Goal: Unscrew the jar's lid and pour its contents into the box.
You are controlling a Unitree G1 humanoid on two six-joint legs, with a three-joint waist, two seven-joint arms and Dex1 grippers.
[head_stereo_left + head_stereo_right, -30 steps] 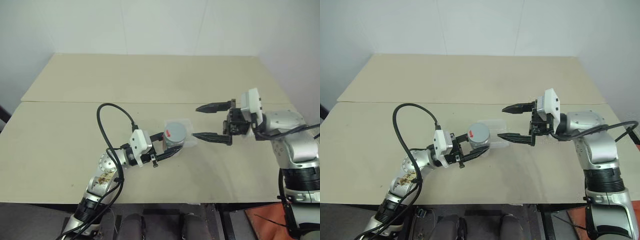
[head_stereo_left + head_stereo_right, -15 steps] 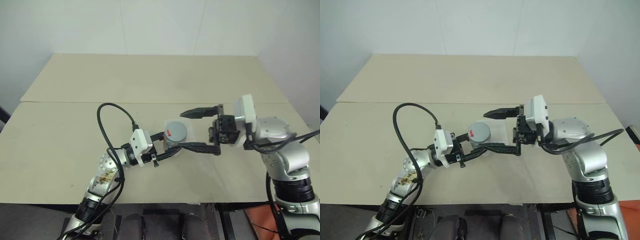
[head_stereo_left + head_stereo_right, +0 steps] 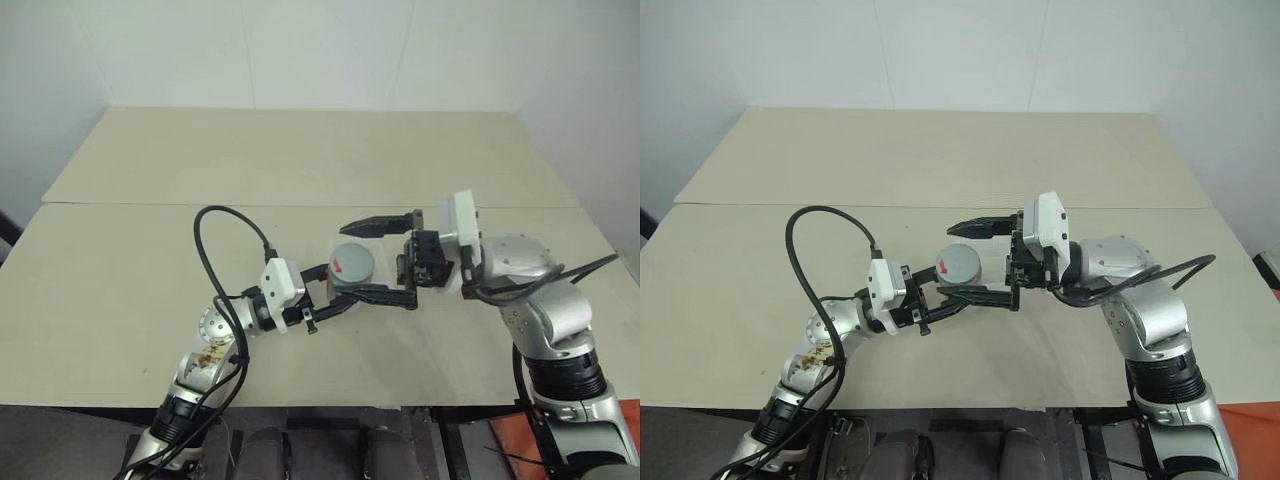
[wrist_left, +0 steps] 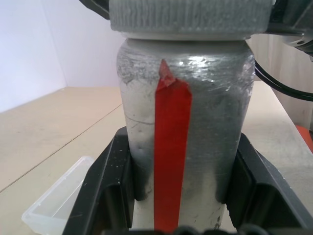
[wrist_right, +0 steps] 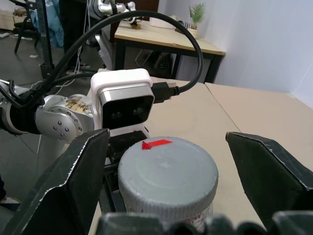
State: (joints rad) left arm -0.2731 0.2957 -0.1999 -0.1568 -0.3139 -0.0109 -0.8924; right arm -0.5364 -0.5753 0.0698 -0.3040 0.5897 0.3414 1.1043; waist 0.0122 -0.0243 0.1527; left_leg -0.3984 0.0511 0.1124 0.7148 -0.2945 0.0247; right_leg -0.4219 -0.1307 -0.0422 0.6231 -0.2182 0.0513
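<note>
The jar [image 4: 183, 122] stands upright above the table, silvery with a red strip down its side, its grey ribbed lid [image 5: 167, 174] still on, bearing a small red mark; the clear plastic box [image 4: 56, 198] lies just beside it

In the left wrist view the lid [image 4: 190, 17] is cut off by the picture's top edge, and the jar [image 4: 183, 122] loses its base behind the left gripper [image 4: 181, 191]. The box [image 4: 57, 200] runs off the edge (two corners show), and from the head it lies largely hidden behind the jar.
</note>
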